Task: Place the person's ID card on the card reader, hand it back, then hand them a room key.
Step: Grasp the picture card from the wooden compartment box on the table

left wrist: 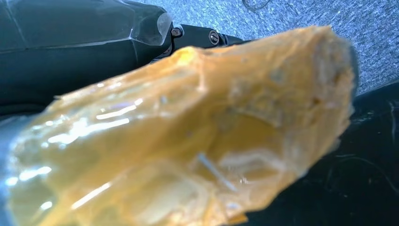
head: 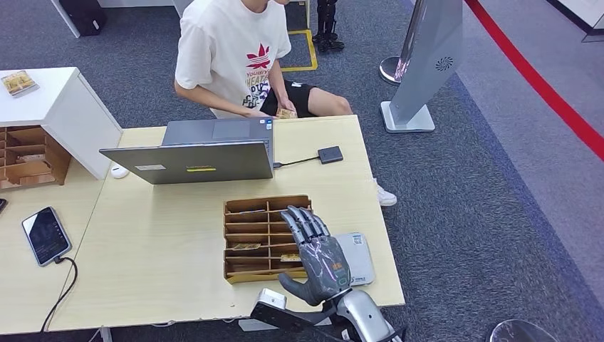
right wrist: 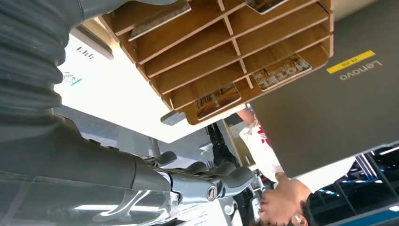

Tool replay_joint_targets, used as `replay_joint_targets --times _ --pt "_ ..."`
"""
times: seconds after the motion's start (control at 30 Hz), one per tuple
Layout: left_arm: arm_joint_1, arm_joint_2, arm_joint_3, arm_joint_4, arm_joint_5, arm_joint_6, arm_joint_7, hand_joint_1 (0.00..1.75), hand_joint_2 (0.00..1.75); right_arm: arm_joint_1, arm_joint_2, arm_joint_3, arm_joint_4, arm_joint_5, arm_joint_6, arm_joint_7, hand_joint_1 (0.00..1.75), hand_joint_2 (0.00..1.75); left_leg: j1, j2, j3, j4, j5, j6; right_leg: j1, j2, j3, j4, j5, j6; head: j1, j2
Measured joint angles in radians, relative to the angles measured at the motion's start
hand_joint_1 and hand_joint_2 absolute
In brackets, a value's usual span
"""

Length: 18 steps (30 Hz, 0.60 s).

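Observation:
My right hand [head: 313,253] hovers flat over the near right corner of the wooden key tray [head: 251,228], fingers stretched and apart, holding nothing. In the right wrist view the same fingers [right wrist: 221,176] are bare beside the tray [right wrist: 235,52], whose slots hold key cards [right wrist: 281,71]. Key cards [head: 246,246] lie in the tray's slots. The white card reader [head: 360,256] lies just right of my hand. Across the table the seated person [head: 231,57] holds a small tan card [head: 286,113]. A blurred yellowish mass [left wrist: 188,141] comes in at the left wrist; I cannot make out the left hand's fingers.
An open grey laptop [head: 206,153] stands behind the tray, its back towards me. A small black device [head: 330,154] on a cable lies to its right. A phone [head: 45,235] lies at the near left. A white cabinet [head: 57,114] stands far left.

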Motion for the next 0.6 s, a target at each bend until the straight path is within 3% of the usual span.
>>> replay_joint_targets --times 0.17,0.6 --pt "-0.001 0.000 0.000 0.000 -0.005 -0.004 0.002 0.00 0.00 -0.005 0.002 0.005 0.025 0.011 -0.008 0.003 0.91 1.75 0.000 0.000 0.000 0.000 0.000 0.000 0.000 0.000 0.000 0.000 0.000 0.000 0.000 0.000" --pt "-0.003 0.000 0.000 0.000 -0.008 -0.006 0.004 0.00 0.00 -0.014 0.005 0.010 0.058 0.019 -0.014 0.008 0.94 1.75 0.000 0.000 0.000 0.000 0.000 0.000 0.000 0.000 0.000 0.000 0.000 0.000 0.000 0.000"
